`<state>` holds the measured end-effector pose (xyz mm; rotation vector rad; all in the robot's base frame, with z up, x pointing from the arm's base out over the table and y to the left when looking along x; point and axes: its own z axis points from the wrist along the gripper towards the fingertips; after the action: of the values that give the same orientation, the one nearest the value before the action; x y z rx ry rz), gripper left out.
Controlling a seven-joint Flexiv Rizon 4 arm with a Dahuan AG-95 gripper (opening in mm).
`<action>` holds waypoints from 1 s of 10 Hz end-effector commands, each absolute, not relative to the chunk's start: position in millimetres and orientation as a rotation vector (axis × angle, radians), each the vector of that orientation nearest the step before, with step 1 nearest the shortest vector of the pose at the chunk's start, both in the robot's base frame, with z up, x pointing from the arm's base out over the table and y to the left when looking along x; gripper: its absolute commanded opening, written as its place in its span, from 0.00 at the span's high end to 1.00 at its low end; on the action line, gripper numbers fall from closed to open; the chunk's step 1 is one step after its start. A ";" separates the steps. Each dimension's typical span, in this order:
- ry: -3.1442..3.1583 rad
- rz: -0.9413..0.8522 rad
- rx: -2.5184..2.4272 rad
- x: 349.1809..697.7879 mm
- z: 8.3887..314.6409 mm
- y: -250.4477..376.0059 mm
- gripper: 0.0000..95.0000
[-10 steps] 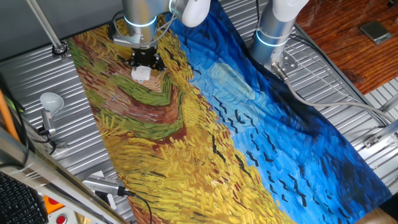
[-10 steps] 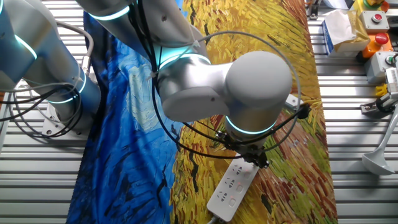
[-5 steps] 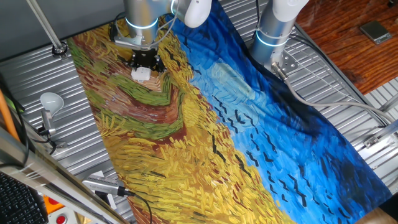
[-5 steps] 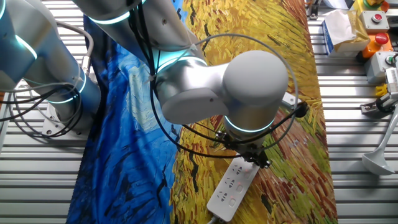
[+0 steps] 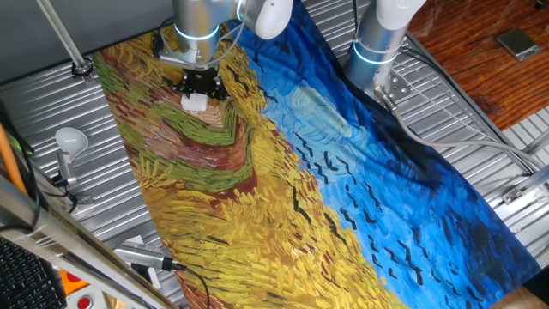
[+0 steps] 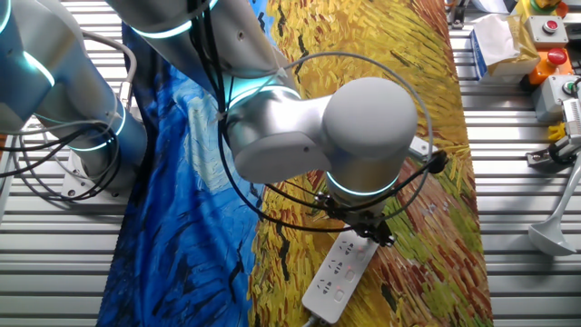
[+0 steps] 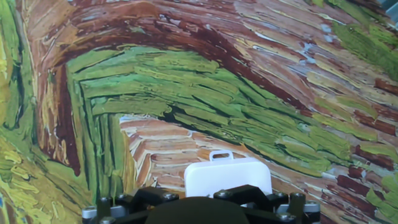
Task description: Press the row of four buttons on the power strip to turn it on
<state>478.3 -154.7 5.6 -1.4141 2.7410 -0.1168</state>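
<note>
The power strip [image 6: 339,270] is a slim white bar lying on the painted cloth, with its near end toward the table edge. Three faint pinkish buttons [image 6: 350,272] show on its face; the other is hidden under the hand. My gripper [image 6: 368,233] hangs straight down over the strip's far end. From the opposite side, only the strip's white end [image 5: 196,102] shows below the gripper [image 5: 199,86]. In the hand view the strip's end [image 7: 227,175] sits just ahead of the black gripper body. The hand view shows the black fingers along its bottom edge.
A painted cloth [image 5: 257,189] covers the table's middle. A white ladle lies at the left edge. A second arm's base [image 5: 377,43] rises at the back. Boxes and an orange button unit [image 6: 545,41] sit at the far right, and cables loop around my wrist.
The arm's wrist has shifted very slightly over the strip's end. The power strip has not moved.
</note>
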 end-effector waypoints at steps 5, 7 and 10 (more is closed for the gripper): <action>2.758 -0.142 -1.421 477.1 11.8 -154.1 0.20; 2.776 -0.138 -1.428 472.0 29.4 -152.9 0.20; 2.792 -0.129 -1.426 465.5 41.6 -152.7 0.20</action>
<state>461.3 -149.0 47.9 -1.4294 2.7929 -0.1089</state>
